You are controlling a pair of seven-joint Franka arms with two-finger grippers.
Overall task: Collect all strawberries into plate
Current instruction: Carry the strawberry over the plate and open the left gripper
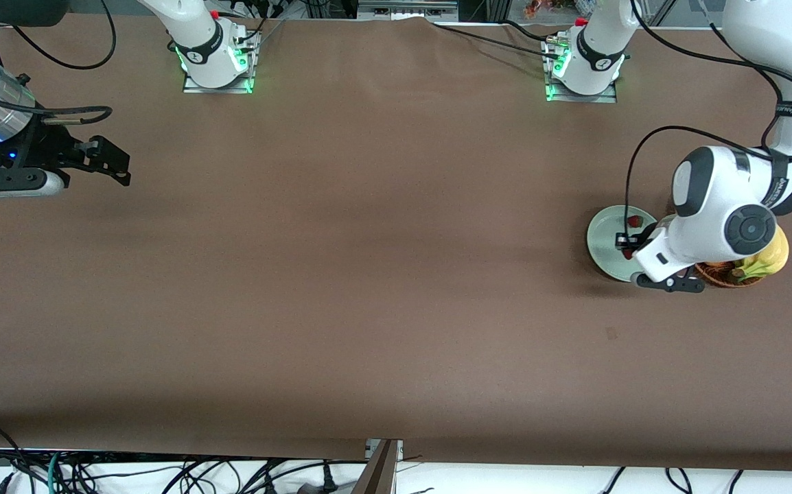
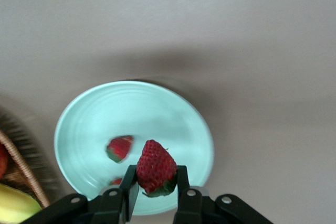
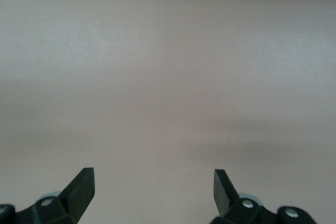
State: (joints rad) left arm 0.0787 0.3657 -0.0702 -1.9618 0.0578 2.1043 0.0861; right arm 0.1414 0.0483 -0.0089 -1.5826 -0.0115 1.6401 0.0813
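Observation:
My left gripper (image 1: 626, 241) is shut on a strawberry (image 2: 156, 165) and holds it just above the pale mint-green plate (image 1: 604, 241), over its middle. In the left wrist view the plate (image 2: 105, 114) holds a second strawberry (image 2: 119, 147). A third strawberry (image 2: 116, 181) peeks out from under a finger. One strawberry (image 1: 635, 221) on the plate shows in the front view. My right gripper (image 1: 118, 165) is open and empty and waits above bare table at the right arm's end; its fingers (image 3: 81, 184) are wide apart.
A brown wicker basket (image 1: 722, 274) with a banana (image 1: 770, 257) stands right beside the plate, partly under the left arm. In the left wrist view the basket rim (image 2: 23, 163) and the banana (image 2: 16, 208) are close to the plate's edge.

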